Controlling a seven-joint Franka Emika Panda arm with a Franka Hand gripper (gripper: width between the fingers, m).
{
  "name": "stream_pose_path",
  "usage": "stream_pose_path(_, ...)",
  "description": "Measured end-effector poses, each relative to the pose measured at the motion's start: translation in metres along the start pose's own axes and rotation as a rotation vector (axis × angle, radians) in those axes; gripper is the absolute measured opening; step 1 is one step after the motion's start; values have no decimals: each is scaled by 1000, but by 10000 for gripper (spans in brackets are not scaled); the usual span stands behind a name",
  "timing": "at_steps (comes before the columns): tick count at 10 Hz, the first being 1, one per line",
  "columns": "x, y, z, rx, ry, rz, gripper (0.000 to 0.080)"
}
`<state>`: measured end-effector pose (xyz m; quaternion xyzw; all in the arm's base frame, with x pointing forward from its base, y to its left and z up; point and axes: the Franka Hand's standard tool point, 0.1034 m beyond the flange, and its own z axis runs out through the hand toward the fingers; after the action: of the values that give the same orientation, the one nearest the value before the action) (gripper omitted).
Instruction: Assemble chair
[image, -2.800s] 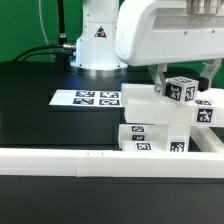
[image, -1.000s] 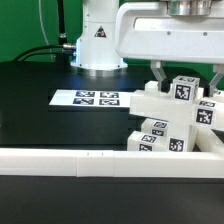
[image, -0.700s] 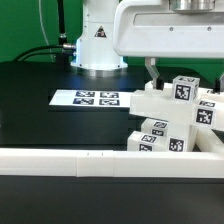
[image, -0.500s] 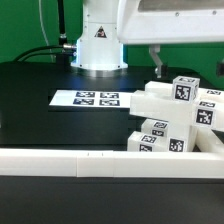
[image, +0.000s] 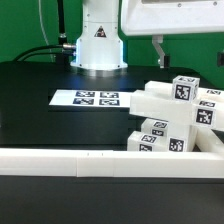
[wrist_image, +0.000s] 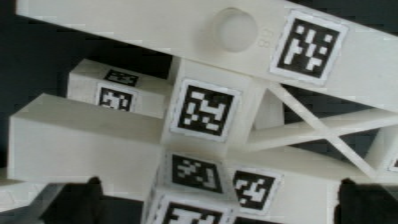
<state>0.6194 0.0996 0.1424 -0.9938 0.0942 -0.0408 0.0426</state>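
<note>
The chair (image: 172, 117) is a cluster of chunky white pieces with black-and-white tags, standing at the exterior view's right against the long white rail (image: 90, 160). My gripper (image: 189, 62) hangs open above it, clear of the top block, with one dark finger (image: 157, 52) showing plainly. In the wrist view the chair (wrist_image: 205, 105) fills the picture, its tagged blocks and slanted struts lying below the gripper (wrist_image: 217, 200). Both dark fingertips (wrist_image: 79, 200) stand wide apart at either side with nothing gripped between them.
The marker board (image: 88, 98) lies flat on the black table to the exterior view's left of the chair. The robot's white base (image: 98, 40) stands behind it. The white rail runs along the table's front edge.
The gripper, which stood low around the chair's top block, has spread its fingers and risen off it. The chair has shifted and turned a little.
</note>
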Motion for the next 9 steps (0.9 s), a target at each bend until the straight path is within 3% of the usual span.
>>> stream_pose_path(2,-1,0,0,1,0,-5,649)
stream_pose_path(3,-13,-4,-4,8,15,-35,649)
stream_pose_path(5,-67,-20,-5,28,45,-81,649)
stream_pose_path(6,-84,-15,1,29,62,-106,649)
stream_pose_path(7,-94,-8,7,27,58,-102,649)
stream_pose_path(9,-89,-11,4,29,58,-104,649)
